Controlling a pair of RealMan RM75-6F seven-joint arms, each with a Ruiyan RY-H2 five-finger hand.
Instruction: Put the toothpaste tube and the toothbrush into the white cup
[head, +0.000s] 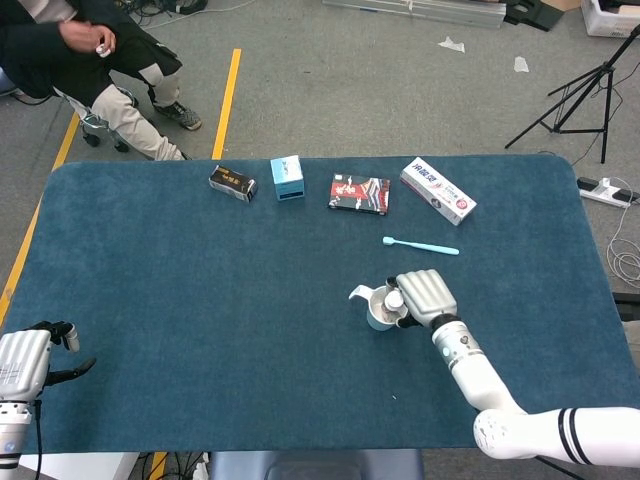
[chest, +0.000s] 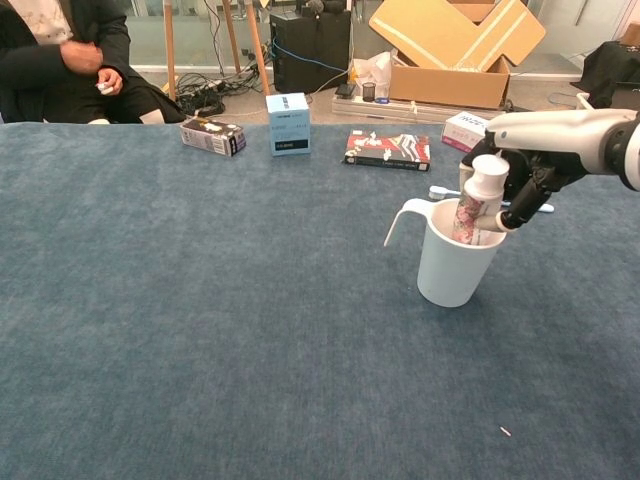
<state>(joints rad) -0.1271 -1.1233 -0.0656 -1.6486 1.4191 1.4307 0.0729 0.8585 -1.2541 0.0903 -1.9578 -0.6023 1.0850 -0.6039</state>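
The white cup (chest: 452, 265) stands on the blue table right of centre, handle to the left; in the head view the cup (head: 378, 311) is partly under my hand. A toothpaste tube (chest: 471, 208) stands in it, white cap up, leaning slightly right. My right hand (chest: 528, 168) holds the tube's upper part from the right, and the head view shows this right hand (head: 426, 296) over the cup's right rim. The light-blue toothbrush (head: 421, 245) lies flat behind the cup; only the toothbrush head (chest: 441, 191) and the handle end show in the chest view. My left hand (head: 24, 362) is held above the table's near-left corner, holding nothing.
Along the far edge lie a dark box (head: 232, 182), a light-blue box (head: 287, 177), a dark flat packet (head: 359, 193) and a white toothpaste carton (head: 437, 190). A seated person (head: 90, 50) is beyond the far-left corner. A tripod (head: 585, 85) stands far right.
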